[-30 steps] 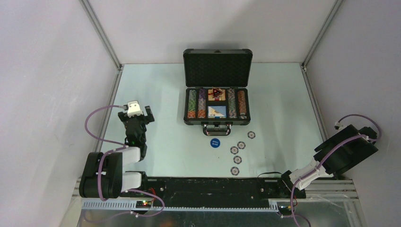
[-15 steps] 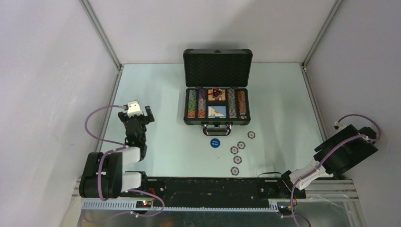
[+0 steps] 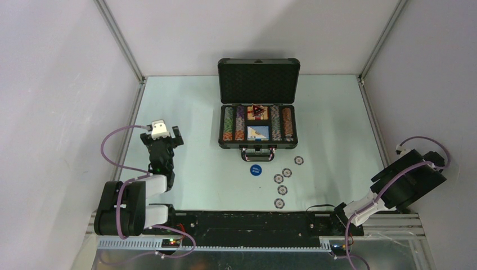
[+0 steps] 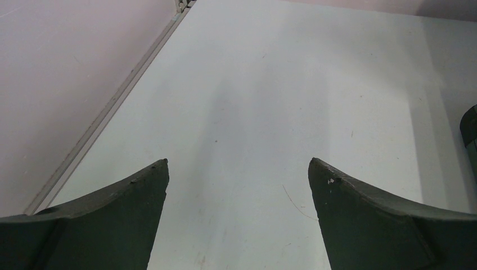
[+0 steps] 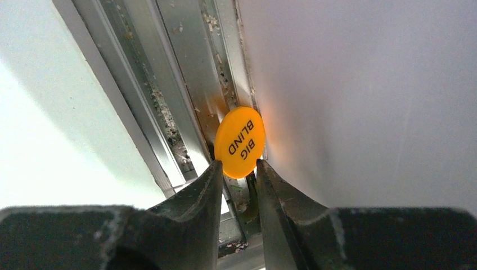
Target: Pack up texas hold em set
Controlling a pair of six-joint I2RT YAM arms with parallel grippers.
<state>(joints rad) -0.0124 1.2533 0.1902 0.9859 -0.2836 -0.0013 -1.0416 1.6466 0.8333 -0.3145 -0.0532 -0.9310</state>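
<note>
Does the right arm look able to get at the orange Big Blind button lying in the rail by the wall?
Probably yes: the right gripper sits at the lower edge of the orange button, one finger on each side, with nothing between. The metal rail and the wall leave little room, though.

"big blind" on orange button [image 5: 239, 143], "small blind" on blue button [image 3: 256, 169]

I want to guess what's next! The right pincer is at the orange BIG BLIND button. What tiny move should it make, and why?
Probably squeeze shut. The tips of the right pincer flank the lower edge of the orange button, which sits in the metal rail by the wall; whether it grips tightly yet, I cannot tell.
</note>
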